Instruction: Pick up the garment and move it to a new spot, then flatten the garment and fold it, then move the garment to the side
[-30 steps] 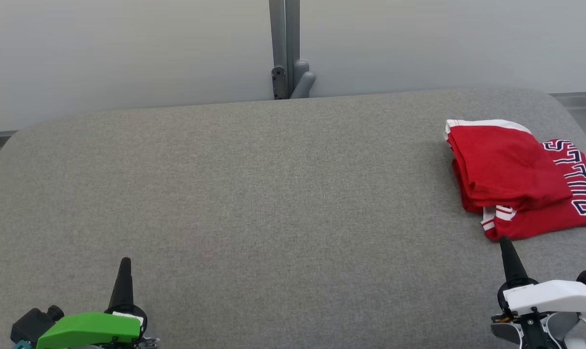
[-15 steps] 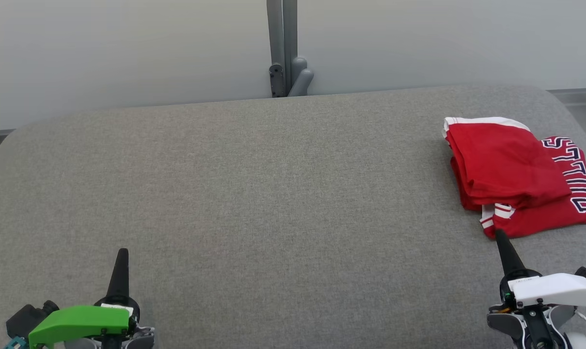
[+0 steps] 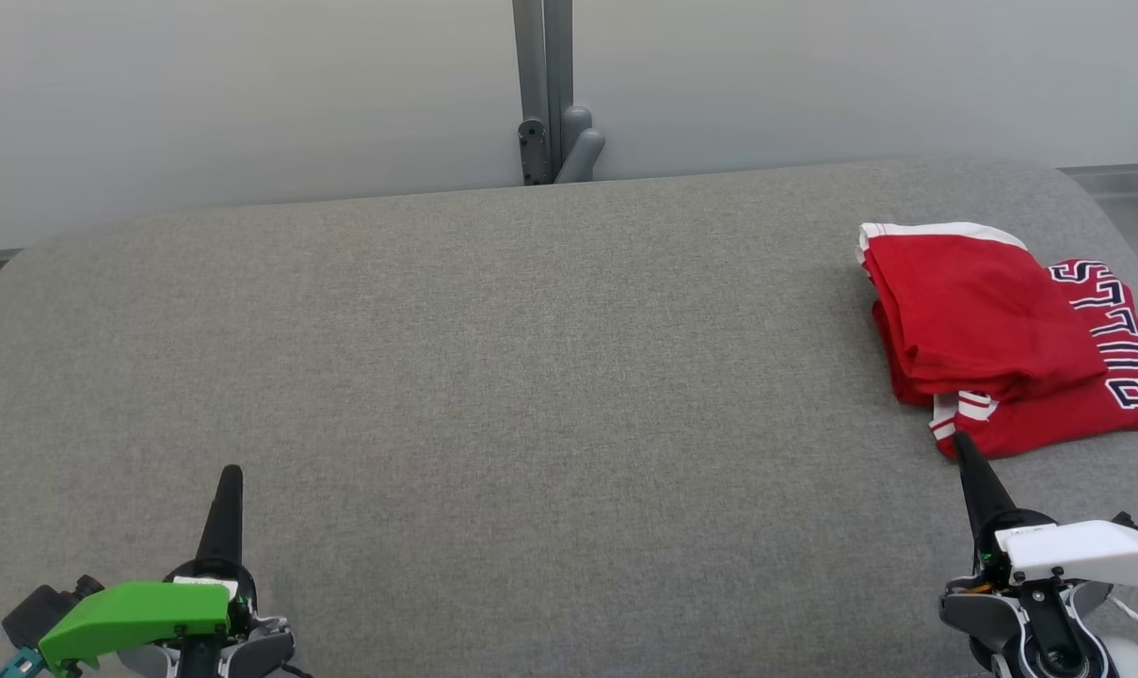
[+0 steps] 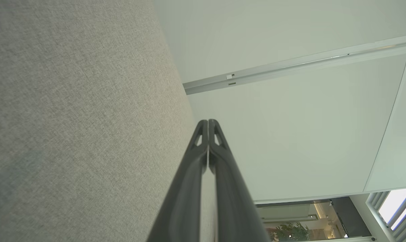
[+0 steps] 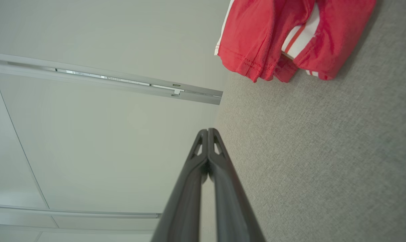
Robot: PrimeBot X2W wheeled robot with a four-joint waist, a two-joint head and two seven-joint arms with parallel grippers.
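A folded red garment [image 3: 1001, 339] with white trim and dark lettering lies at the right side of the grey padded table [image 3: 531, 377]; the right wrist view catches its hem [image 5: 276, 37] at the top. My right gripper [image 3: 956, 441] is shut and empty, its tip just short of the garment's near edge; its fingers [image 5: 208, 132] are pressed together. My left gripper [image 3: 232, 473] sits at the lower left, far from the garment, shut with nothing in it, its tips [image 4: 208, 122] touching.
A grey post with a bracket [image 3: 550, 141] stands behind the table's far edge against a pale wall. The table's rounded corners fall away at far left and far right. Wide bare fabric stretches between the two grippers.
The head camera has shifted a little, so the whole picture slid left and up. Both grippers sit slightly higher in the frame. The garment stays put on the table.
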